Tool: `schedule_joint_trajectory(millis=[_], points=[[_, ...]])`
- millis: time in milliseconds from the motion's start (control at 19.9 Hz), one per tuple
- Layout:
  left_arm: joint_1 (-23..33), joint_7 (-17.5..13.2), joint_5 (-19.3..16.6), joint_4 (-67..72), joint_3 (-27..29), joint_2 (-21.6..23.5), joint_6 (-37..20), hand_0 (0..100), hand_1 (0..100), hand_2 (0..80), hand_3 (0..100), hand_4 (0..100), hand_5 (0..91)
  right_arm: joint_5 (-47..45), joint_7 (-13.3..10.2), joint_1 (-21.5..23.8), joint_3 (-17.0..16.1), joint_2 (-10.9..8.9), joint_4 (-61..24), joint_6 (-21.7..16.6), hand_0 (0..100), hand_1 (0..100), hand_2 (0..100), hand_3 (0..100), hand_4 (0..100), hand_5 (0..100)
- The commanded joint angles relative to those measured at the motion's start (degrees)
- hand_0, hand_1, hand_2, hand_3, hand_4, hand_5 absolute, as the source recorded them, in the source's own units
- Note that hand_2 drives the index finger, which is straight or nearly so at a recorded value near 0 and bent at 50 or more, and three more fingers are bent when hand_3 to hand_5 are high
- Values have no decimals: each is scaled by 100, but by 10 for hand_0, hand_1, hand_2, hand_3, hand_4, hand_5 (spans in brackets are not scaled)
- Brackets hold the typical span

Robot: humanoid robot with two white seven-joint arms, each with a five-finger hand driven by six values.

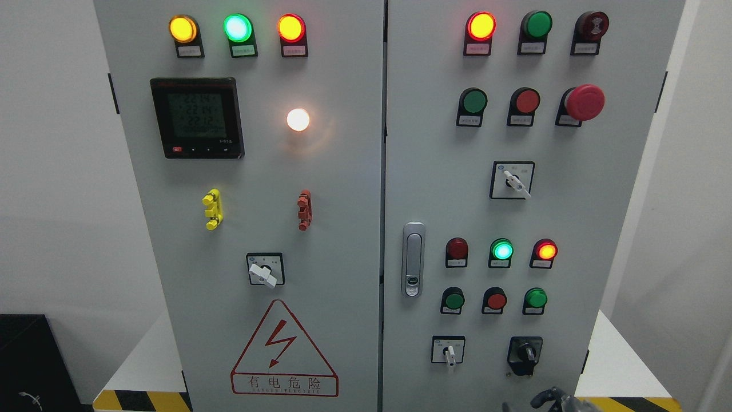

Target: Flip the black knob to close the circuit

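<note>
I've parked a hand point(552, 399), grip unreadable, at six o'clock under the black knob point(525, 353), ready to reach up.

We have one view, from the head: it faces the grey cabinet point(366, 229) squarely and near, tilted slightly downward, both doors filling the frame.

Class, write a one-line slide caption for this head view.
A robot hand enters at the bottom edge, below the black knob on the grey control cabinet.
</note>
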Motion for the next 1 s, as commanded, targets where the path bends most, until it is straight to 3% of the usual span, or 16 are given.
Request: schedule_joint_trajectory(millis=[0,201,451,702,852,953], points=[[0,1,-123,123,-114,0,2,0,0,0,0,0,0,-1481,-26,418,-1,-19,-577,-40,0,93,220,500,447,323],[0,1,-123,132,-114,0,2,0,0,0,0,0,0,-2833,-17,691,-27,-37,-717,-75,0,92,166,350,326,217],[0,1,-123,123,-114,9,2,0,0,0,0,0,0,-4047,-8,902,-88,-72,-718,-470,0,94,63,187,141,0],[0,1,-123,132,-114,0,2,0,0,0,0,0,0,-5024,80,990,-106,-72,-700,-629,0,84,0,80,0,0],[0,1,-123,123,-114,0,2,0,0,0,0,0,0,-5200,308,1069,-106,-72,-700,-646,0,69,0,27,0,0],[0,1,-123,132,-114,0,2,0,0,0,0,0,0,-5332,326,1087,-106,-72,-700,-646,0,54,0,0,0,0]])
